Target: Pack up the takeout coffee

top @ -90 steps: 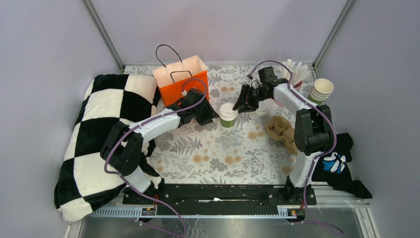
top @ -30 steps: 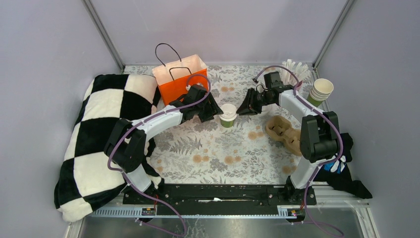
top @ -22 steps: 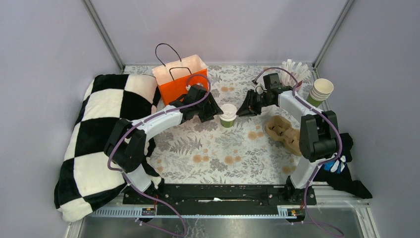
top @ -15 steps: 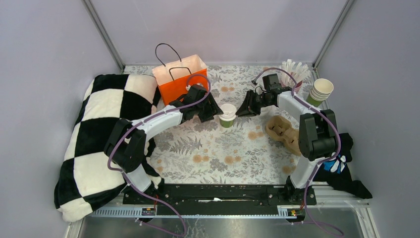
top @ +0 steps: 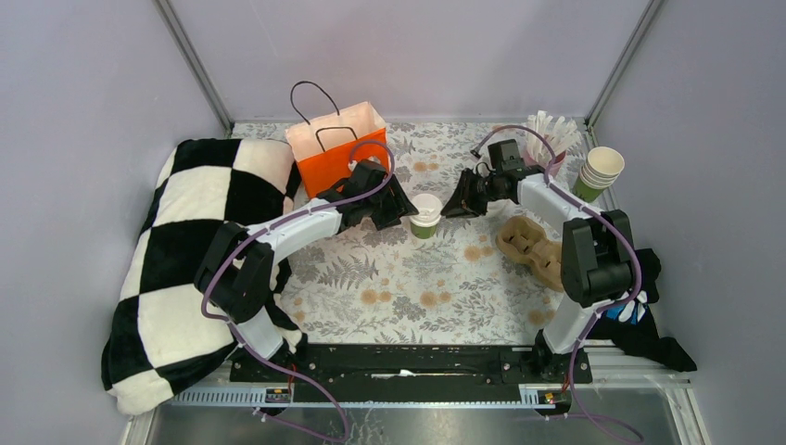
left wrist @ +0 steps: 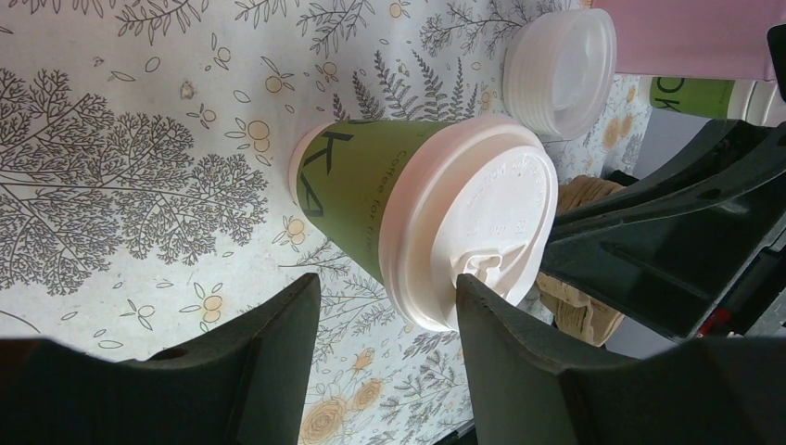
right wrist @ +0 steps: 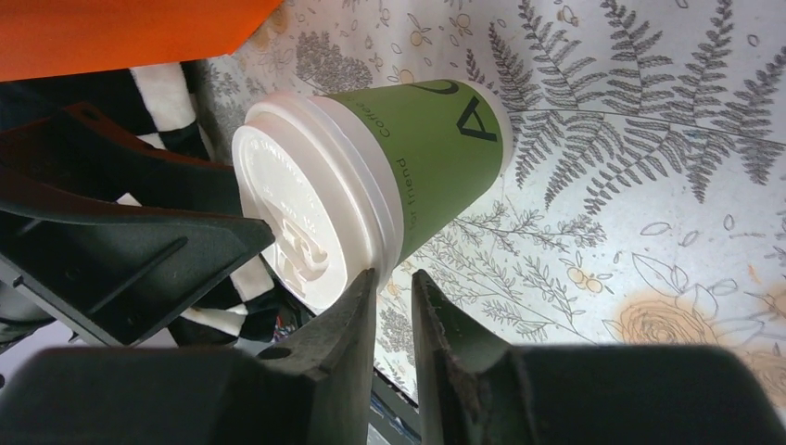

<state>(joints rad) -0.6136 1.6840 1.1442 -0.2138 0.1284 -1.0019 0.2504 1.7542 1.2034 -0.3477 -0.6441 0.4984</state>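
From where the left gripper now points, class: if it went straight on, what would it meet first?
Most likely the takeout coffee: the left gripper is open, aimed at the cup's lid end. The right gripper waits just beyond it. Depth is hard to judge.

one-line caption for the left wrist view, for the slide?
Left gripper open, facing the lidded takeout coffee upright on the floral tablecloth, right gripper opposite.

surface: fern-print tablecloth [top: 417, 278]
between both grippers: lidded green coffee cup [top: 426, 214]
beyond right gripper: pulp cup carrier [top: 528, 246]
behind left gripper: orange bag [top: 335, 148]
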